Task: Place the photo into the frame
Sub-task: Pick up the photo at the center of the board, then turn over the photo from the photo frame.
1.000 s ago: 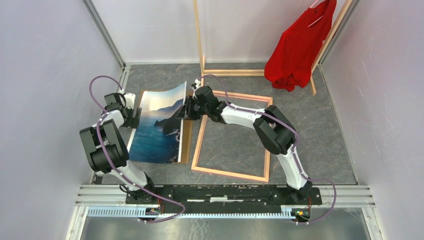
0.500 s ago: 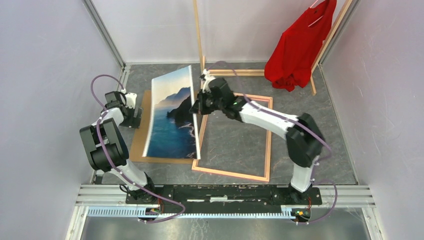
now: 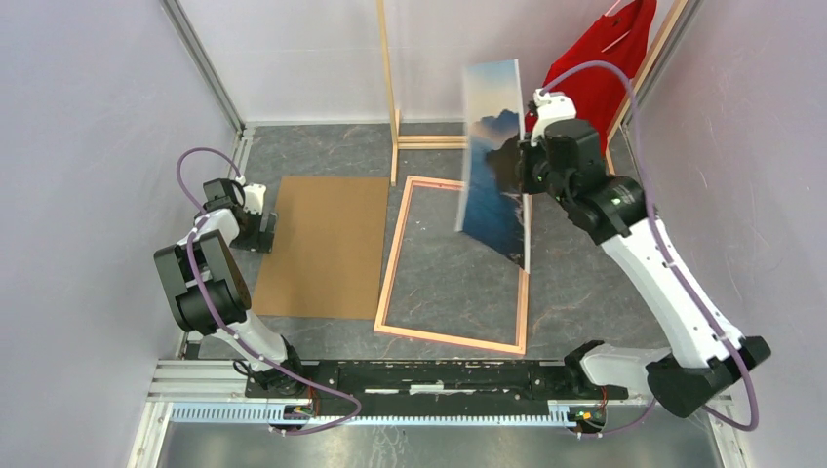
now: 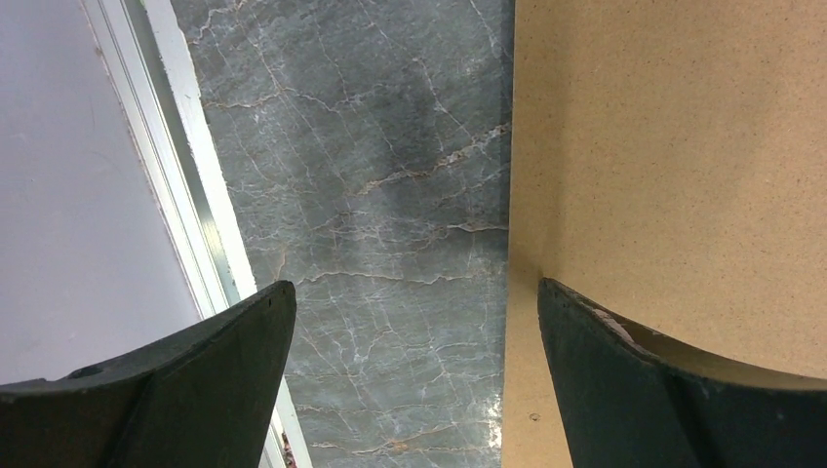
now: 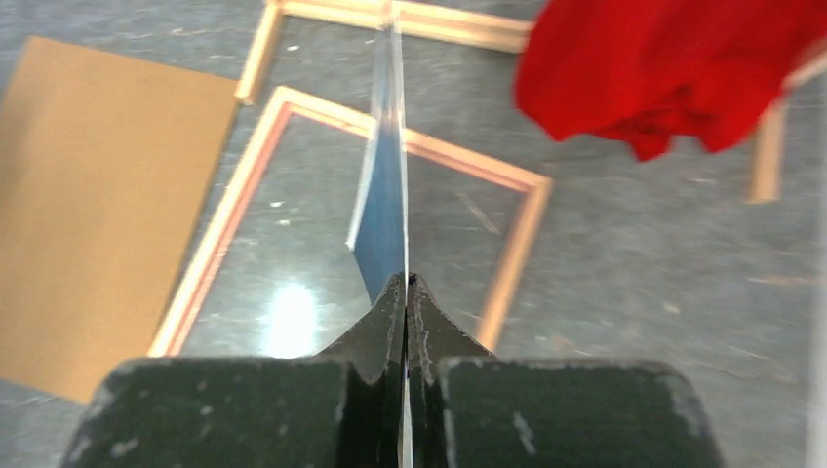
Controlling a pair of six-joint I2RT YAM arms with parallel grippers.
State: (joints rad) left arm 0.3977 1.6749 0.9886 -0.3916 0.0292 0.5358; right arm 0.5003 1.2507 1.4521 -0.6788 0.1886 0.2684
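Pink-fronted and rectangular, the large picture frame [image 3: 392,261] lies flat and open on the grey marbled table [image 3: 624,263]. The plain brown backing board [image 3: 327,244] lies just beside its left rail.

The large seacoast photo with blue water, dark mountains and a thin white border [image 3: 491,161] is off the table. It stands nearly upright in the air over the far right part of the frame, to the left of the red garment [image 3: 585,97] hanging on the bare-wood rack [image 3: 387,68]. The right gripper [image 3: 525,166] has its jaws pressed together on the photo's right edge. The right wrist view shows the sheet [image 5: 385,195] edge-on, running out from the pinched fingertips [image 5: 406,283].

Half a second ago the right arm reached left and held the photo tilted above the board and the frame's left rail. It has since swung right and risen, leaving the whole board bare.

The left gripper [image 4: 414,288] has not moved. Its jaws are spread at the board's far left edge, one finger [image 4: 673,400] over the board and the other over the table.
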